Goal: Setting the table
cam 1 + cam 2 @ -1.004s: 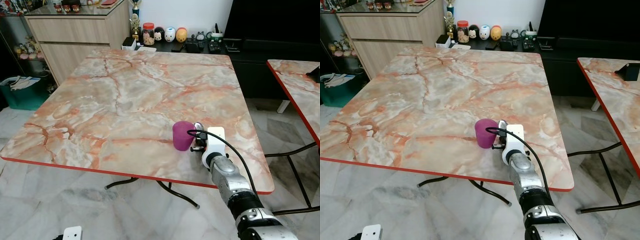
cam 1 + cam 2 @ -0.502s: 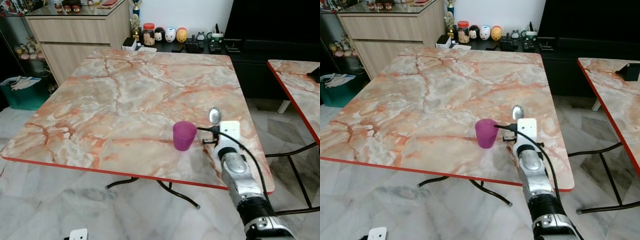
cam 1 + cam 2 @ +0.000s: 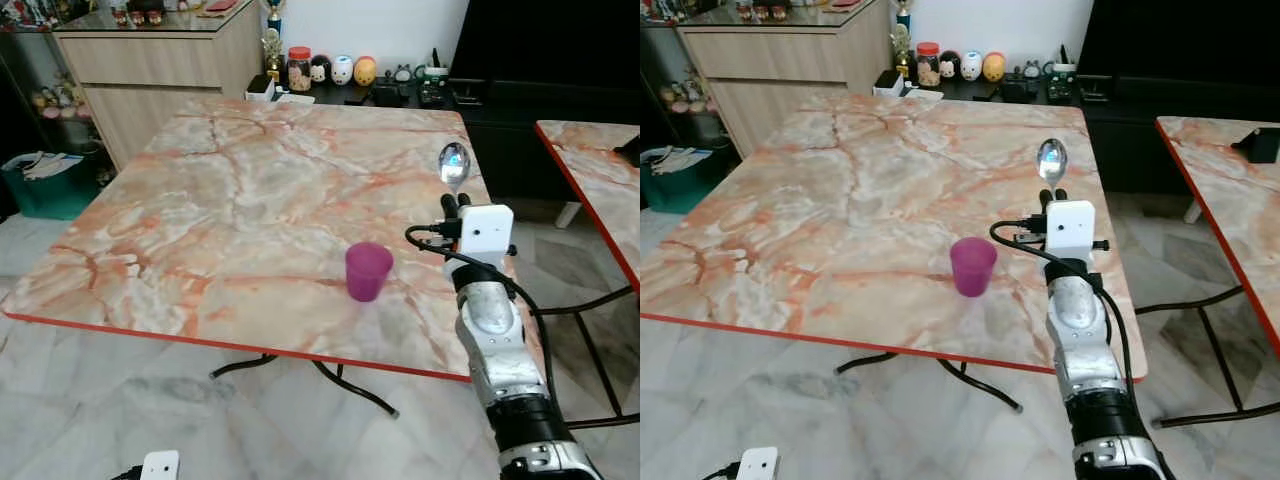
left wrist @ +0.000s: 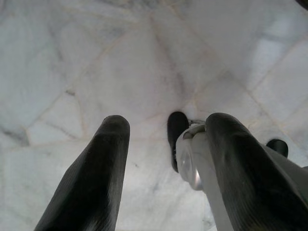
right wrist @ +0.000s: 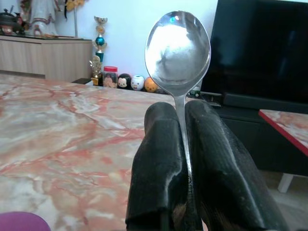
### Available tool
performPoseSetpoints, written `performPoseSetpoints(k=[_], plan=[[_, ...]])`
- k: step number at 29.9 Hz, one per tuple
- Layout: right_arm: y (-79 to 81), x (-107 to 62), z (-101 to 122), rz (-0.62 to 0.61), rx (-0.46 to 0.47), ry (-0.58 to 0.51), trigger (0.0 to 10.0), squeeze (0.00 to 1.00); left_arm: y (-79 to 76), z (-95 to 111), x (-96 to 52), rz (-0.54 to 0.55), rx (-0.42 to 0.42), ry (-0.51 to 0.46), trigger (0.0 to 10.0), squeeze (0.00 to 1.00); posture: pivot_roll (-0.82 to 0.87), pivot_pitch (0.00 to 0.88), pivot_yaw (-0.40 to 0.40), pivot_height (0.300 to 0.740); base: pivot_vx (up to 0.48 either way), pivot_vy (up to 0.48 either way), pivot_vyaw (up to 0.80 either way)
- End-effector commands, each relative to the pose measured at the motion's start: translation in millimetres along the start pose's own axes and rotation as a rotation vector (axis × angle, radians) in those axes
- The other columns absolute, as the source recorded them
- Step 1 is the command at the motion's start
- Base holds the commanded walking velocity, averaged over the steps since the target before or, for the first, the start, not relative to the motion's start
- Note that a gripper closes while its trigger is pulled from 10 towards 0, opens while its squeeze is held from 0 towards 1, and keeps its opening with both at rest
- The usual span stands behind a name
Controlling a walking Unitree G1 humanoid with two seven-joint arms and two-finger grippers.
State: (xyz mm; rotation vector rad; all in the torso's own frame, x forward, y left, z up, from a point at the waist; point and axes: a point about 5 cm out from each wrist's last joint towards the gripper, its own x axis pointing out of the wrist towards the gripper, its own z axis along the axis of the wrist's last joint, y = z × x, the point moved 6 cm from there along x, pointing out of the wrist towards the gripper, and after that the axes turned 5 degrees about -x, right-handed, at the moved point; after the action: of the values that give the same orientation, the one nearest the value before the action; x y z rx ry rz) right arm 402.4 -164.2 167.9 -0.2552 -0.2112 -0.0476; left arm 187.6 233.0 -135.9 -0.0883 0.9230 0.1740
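Overhead, from the head cameras, the right end effector (image 3: 452,204) hangs above the marble counter (image 3: 250,190), pinching a spoon (image 3: 453,163) upright, well apart from the purple cup (image 3: 367,271) standing nearer the front edge. Its wrist view shows both fingers (image 5: 161,163) clamped on the thin handle; such a narrow hold could let the spoon pivot or slip when lowered. Nothing blocks the counter around it. The left end effector (image 4: 163,159) hangs idle, spread apart, over the tiled floor (image 4: 96,57).
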Motion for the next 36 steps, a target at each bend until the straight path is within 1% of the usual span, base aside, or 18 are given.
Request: performPoseSetpoints(k=[1,7,12,17,25,36], plan=[[-4.1,3.5,11,-0.012,0.010,-0.037,10.0,0.00,-3.0,-3,-0.3,-0.003,0.006,0.003,10.0,0.00,-0.05,0.000,0.002,0.720,0.000,-0.480,0.00],[1.9,5.2,17,0.007,0.034,-0.050,10.0,0.00,-3.1,-3,-0.6,-0.001,0.004,-0.005,10.0,0.00,-0.06,0.000,0.002,0.720,0.000,-0.480,0.00],[2.7,6.3,19,0.003,0.040,-0.053,10.0,0.00,-4.4,-1,-0.5,-0.004,0.003,-0.015,10.0,0.00,-0.06,0.000,0.002,0.720,0.000,-0.480,0.00],[-0.7,7.0,18,-0.012,0.071,-0.046,10.0,0.00,-6.4,3,0.2,-0.008,0.004,-0.027,10.0,0.00,-0.06,0.000,0.004,0.720,0.000,-0.480,-0.73],[0.9,7.1,21,-0.006,0.070,-0.059,10.0,0.00,-3.1,0,-0.3,-0.002,0.005,-0.011,10.0,0.00,-0.06,0.000,0.005,0.720,0.000,-0.480,0.00],[3.4,8.1,23,0.008,0.066,-0.061,10.0,0.00,-3.2,-2,-0.3,0.000,0.011,-0.003,10.0,0.00,-0.06,0.000,0.007,0.720,0.000,-0.480,0.00]])
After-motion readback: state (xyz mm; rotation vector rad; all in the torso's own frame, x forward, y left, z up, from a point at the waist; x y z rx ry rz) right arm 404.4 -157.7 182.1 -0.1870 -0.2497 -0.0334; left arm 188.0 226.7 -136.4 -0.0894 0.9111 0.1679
